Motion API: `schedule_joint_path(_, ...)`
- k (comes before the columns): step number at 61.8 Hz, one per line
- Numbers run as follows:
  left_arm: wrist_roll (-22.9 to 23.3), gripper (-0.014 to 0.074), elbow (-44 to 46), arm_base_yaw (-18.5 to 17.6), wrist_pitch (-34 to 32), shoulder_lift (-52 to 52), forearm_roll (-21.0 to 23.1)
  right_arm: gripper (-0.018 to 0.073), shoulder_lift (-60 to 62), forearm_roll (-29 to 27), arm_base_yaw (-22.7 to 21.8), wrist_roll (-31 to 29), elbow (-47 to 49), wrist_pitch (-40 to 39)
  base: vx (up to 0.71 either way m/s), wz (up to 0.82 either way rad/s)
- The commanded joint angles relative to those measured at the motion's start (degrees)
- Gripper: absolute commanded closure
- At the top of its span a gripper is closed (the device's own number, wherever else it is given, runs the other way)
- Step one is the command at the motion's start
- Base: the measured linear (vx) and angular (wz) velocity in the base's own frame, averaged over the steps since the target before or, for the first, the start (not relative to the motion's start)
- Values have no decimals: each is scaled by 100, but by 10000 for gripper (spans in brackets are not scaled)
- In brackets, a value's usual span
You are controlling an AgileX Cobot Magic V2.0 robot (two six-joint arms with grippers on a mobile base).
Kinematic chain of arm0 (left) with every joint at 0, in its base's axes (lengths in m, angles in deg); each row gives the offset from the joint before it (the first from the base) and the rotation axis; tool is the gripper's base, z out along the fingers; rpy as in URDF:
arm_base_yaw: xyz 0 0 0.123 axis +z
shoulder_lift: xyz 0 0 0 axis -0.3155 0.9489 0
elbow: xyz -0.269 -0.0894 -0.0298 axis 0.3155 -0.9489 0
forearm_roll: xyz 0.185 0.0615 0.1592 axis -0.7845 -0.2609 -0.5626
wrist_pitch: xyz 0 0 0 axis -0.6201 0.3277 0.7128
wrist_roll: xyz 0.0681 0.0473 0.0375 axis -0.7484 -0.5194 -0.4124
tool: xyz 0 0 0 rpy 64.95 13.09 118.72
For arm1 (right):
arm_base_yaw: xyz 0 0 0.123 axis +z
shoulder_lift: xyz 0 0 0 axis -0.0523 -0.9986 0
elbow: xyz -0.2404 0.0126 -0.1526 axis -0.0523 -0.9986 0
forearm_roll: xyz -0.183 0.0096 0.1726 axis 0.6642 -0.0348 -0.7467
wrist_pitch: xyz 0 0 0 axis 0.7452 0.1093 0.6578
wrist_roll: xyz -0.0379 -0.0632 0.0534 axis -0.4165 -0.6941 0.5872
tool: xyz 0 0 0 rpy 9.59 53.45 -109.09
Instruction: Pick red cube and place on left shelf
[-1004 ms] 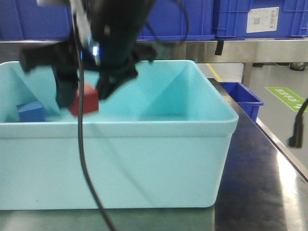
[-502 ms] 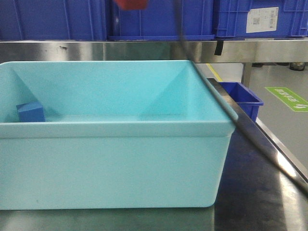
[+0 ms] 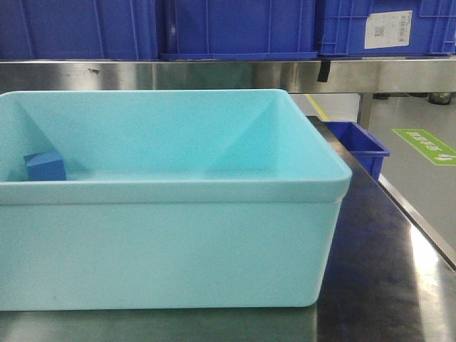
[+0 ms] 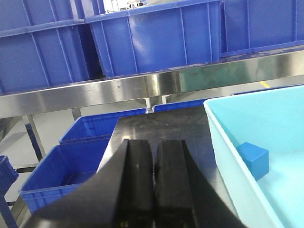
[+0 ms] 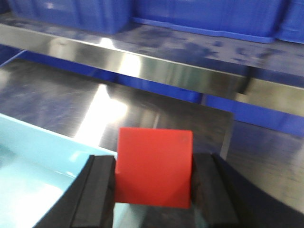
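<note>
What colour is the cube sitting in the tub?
The cube is blue, seen best in the left wrist view.

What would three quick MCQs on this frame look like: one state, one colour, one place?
1. The left gripper is:
A. open wide
B. shut, empty
C. shut on a block

2. The cube between the right gripper's fingers is:
A. blue
B. red
C. green

3. The blue cube sits:
A. in the left gripper
B. in the right gripper
C. inside the turquoise tub

Answers:
1 B: its fingers meet with nothing between them.
2 B: the red cube is clamped there in the right wrist view.
3 C: it rests on the tub floor close to a wall.
</note>
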Motion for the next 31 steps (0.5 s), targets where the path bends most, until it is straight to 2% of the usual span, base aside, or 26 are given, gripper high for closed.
schedule_joint_path(1,-3,491,-126,-31,-520,40,27,501,546,69,-320,-29,-173,-552,0,0)
schedule_joint_path(31,-3,491,-126,-31,-520,40,27,501,2843,69,-1631,-29,-1924,-1008,0,0)
